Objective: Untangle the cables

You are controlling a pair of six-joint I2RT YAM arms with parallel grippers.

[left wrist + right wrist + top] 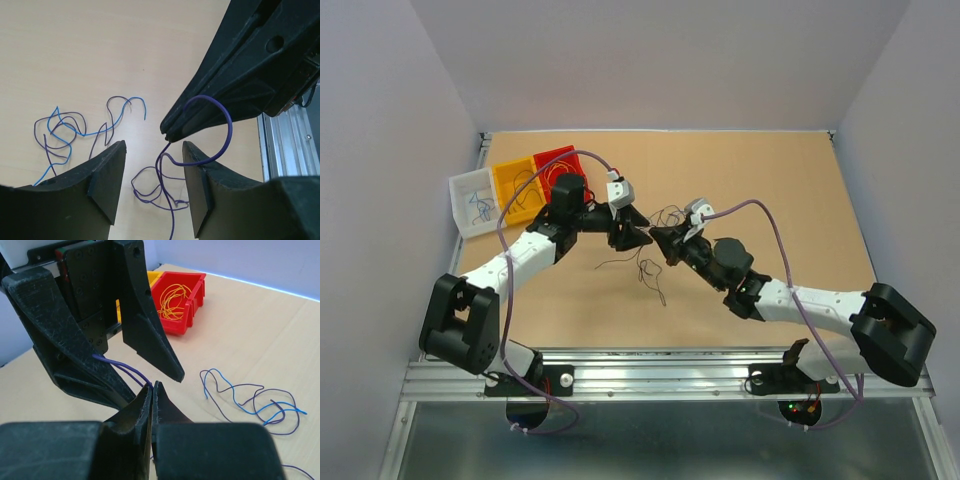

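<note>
Mid-separation: my right hand (pixel 151 387) was closed on a thin purple wire (pixel 228 125), my left hand (pixel 154 145) open astride it. Next, I judged: draw it clear of the purple wire snarl (pixel 150 199) on the desk.

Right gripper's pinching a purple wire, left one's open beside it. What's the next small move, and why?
Probably close the left gripper on the purple wire. The right one is shut on the purple wire, whose lower part trails in loose loops on the table, while the left gripper stands open and holds nothing, so the left can take it and let the right go.
</note>
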